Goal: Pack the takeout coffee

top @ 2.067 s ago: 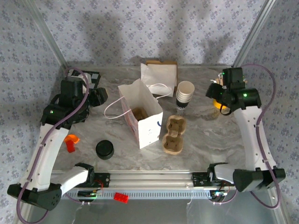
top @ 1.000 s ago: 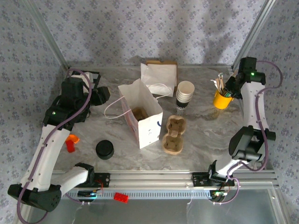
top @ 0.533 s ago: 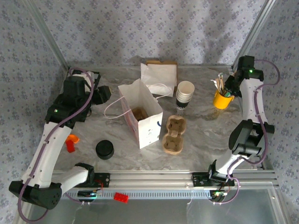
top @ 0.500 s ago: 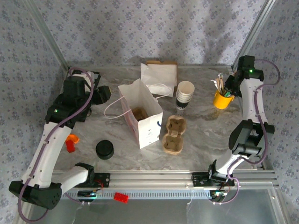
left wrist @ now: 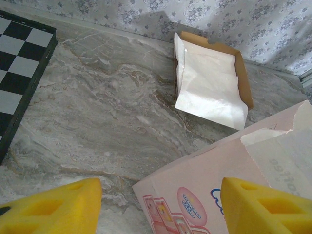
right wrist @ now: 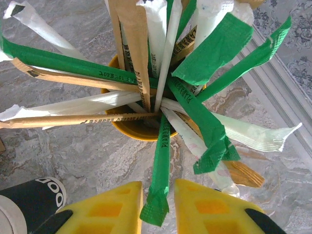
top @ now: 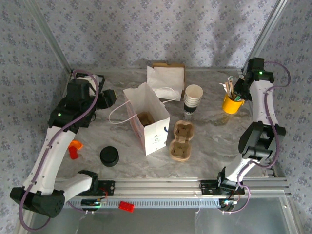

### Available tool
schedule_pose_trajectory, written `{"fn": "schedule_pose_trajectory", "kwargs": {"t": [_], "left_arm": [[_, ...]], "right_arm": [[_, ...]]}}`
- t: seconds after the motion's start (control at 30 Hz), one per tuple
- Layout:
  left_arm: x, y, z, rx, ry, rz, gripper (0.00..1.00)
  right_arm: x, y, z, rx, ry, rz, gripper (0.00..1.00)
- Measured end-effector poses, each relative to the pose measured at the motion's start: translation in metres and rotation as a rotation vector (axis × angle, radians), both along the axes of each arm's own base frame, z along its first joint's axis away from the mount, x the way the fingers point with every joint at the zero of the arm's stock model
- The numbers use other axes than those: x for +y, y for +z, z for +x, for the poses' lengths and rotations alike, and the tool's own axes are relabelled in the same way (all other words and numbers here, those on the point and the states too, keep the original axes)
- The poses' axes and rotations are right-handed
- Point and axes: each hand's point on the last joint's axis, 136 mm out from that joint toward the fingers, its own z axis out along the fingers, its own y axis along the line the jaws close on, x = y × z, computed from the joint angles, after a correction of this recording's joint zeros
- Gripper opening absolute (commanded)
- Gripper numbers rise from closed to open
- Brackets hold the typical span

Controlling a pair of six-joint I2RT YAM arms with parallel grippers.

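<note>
The takeout coffee cups are in view. My right gripper (top: 238, 91) hangs over the yellow cup (top: 231, 104) of wrapped straws and stirrers at the back right. In the right wrist view its pads (right wrist: 114, 204) are drawn close on the loose end of a green wrapped straw (right wrist: 161, 161) that leans out of the yellow cup (right wrist: 139, 130). My left gripper (top: 105, 99) stands open at the back left, beside the white paper bag (top: 148, 122). In the left wrist view its fingers (left wrist: 58, 207) straddle the bag's printed side (left wrist: 219, 185) without touching it.
A cardboard cup carrier (top: 181, 141) lies right of the bag. A stack of lidless cups (top: 193, 100) stands behind it. Black lids (top: 109, 156) sit front left near an orange piece (top: 73, 148). A napkin box (top: 165, 77) is at the back, a checkerboard (left wrist: 19, 63) far left.
The right gripper's jaws have drawn in around the green straw's end over the yellow cup. The left arm has edged slightly toward the back, its jaws as wide as before.
</note>
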Motion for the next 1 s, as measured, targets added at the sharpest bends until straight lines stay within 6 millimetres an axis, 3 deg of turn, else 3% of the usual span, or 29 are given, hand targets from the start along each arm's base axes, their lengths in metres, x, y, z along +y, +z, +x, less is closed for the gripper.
{"fn": "schedule_pose_trajectory", "kwargs": {"t": [0.23, 0.5, 0.77, 1.0], "left_arm": [[0.0, 0.0, 0.0, 0.0, 0.0, 0.0, 0.66], [0.0, 0.0, 0.0, 0.0, 0.0, 0.0, 0.66], [0.002, 0.006, -0.004, -0.004, 0.001, 0.005, 0.66], [0.005, 0.028, -0.014, -0.054, 0.0, -0.008, 0.67]], "right_arm": [[0.004, 0.0, 0.002, 0.002, 0.02, -0.005, 0.08], [0.016, 0.021, 0.007, -0.045, 0.055, -0.021, 0.07], [0.037, 0.066, -0.008, -0.149, 0.094, -0.061, 0.06], [0.06, 0.11, -0.031, -0.258, 0.13, -0.096, 0.04]]}}
